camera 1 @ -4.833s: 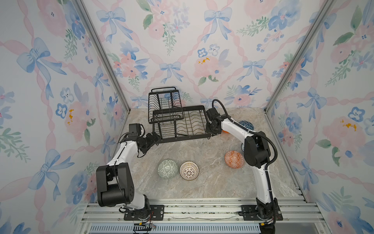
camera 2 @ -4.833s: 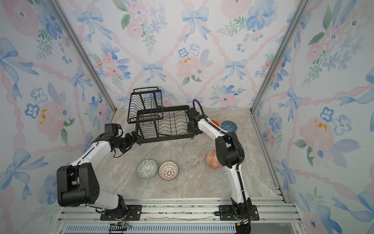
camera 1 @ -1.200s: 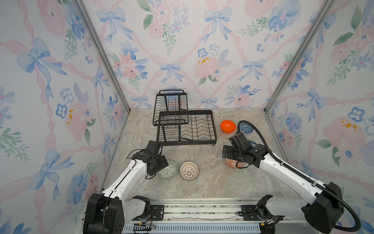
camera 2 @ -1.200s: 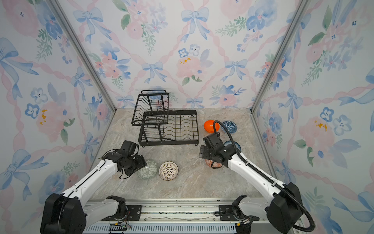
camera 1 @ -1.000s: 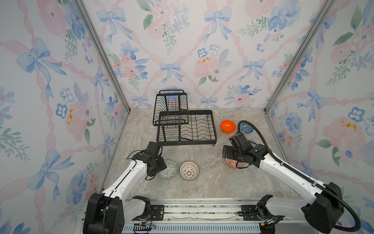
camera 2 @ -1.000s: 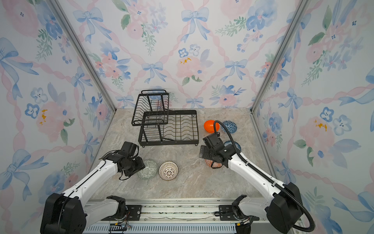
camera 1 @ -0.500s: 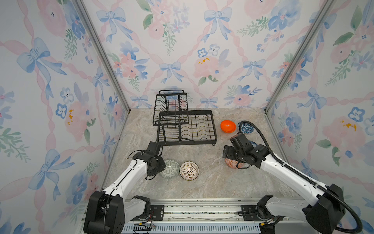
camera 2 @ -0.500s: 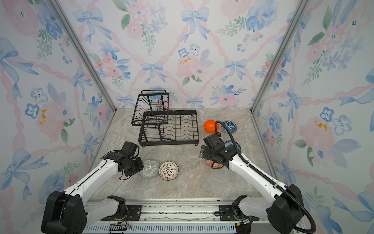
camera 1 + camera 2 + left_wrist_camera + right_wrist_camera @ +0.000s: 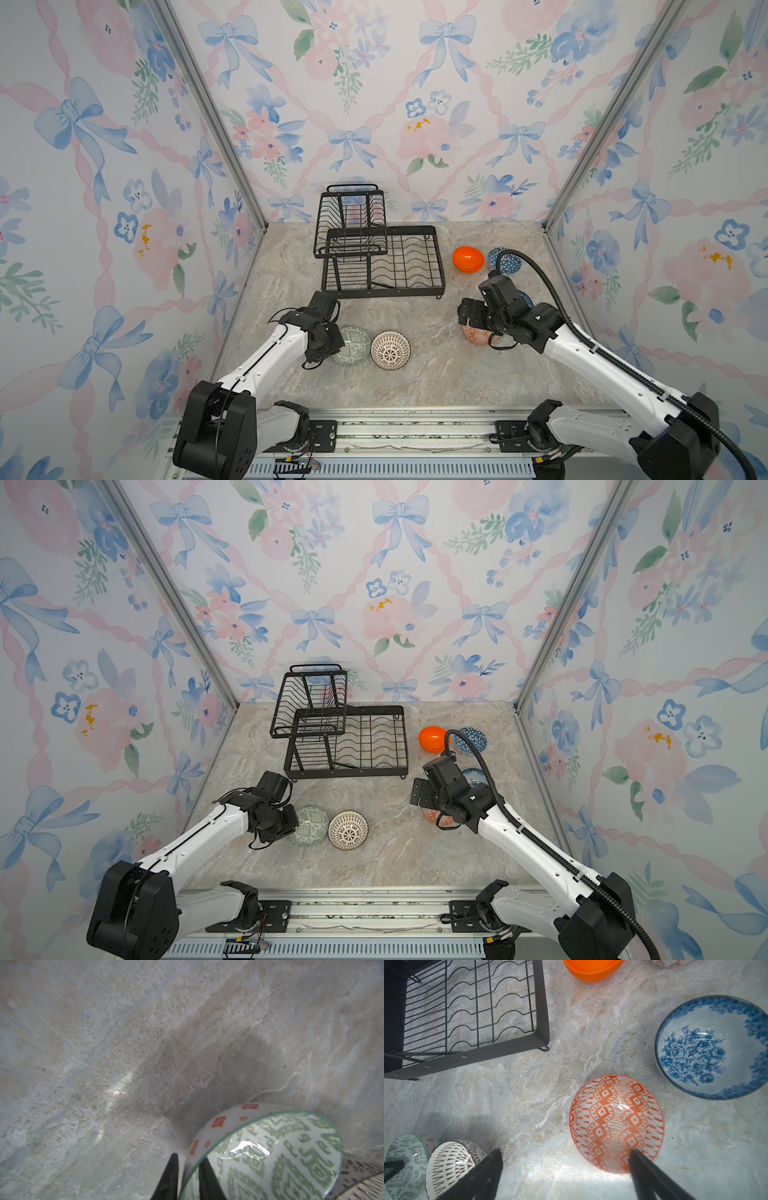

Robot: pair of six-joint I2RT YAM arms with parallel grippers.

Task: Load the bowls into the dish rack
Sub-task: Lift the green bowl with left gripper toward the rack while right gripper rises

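Observation:
My left gripper (image 9: 188, 1167) is shut on the rim of the grey-green patterned bowl (image 9: 270, 1157), one finger inside and one outside. That bowl (image 9: 352, 345) sits upright at the front left, next to the white lattice bowl (image 9: 390, 350). My right gripper (image 9: 565, 1151) hangs open above the orange-and-white patterned bowl (image 9: 616, 1124), one finger over its rim, the other over bare table. The black wire dish rack (image 9: 382, 257) stands at the back with no bowl in it. The plain orange bowl (image 9: 468, 259) and the blue geometric bowl (image 9: 505, 261) sit to its right.
The blue-and-white floral bowl (image 9: 712, 1047) lies beside the orange patterned one, mostly hidden by the right arm in both top views. Flowered walls close in both sides and the back. A metal rail (image 9: 395, 432) runs along the marble table's front edge.
My left gripper has closed on the grey-green bowl's rim, and the bowl has shifted slightly, still upright. The right arm has risen and moved away from the rack, its gripper now open.

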